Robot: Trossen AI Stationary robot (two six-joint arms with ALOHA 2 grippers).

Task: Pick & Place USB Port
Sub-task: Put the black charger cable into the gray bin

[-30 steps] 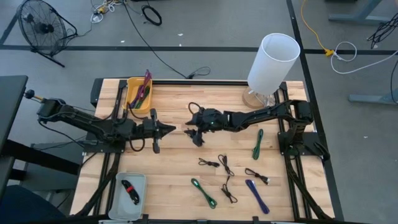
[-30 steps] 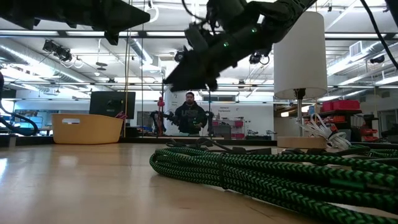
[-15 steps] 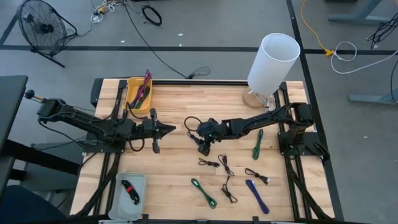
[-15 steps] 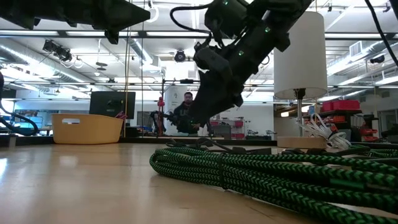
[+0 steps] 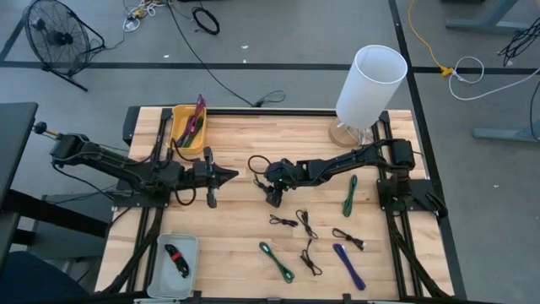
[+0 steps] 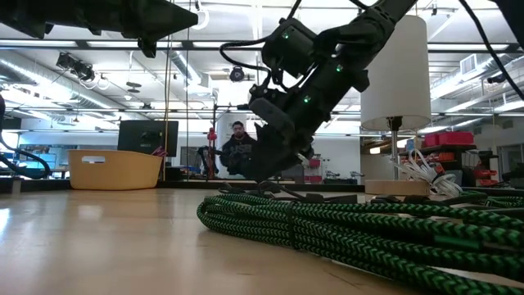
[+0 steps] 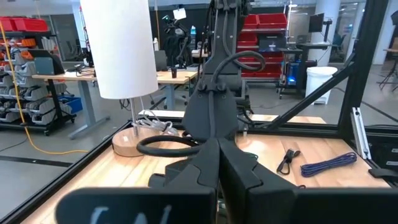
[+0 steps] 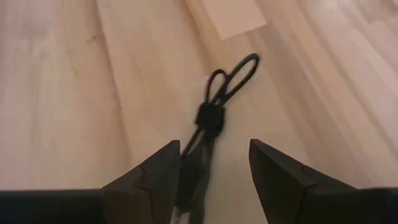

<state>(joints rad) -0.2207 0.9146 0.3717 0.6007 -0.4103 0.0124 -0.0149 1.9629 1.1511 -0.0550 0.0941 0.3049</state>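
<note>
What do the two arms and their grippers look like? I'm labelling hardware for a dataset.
Both arms are matte black, jointed links. The right arm carries a looping black cable and small green lights near its wrist. The right gripper has two dark wedge-shaped fingers; the left gripper tapers to a point.

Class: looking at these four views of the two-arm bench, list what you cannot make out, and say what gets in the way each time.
- Black cable end nearest the right gripper: right wrist view, cut off by the bottom edge of the picture.
- Yellow bin contents: high view, too small to identify.
- Item in the grey tray: high view, too small.
- Left gripper: left wrist view, blurred, filling the foreground.
- Most cables: low view, blocked by the green braided cable.
</note>
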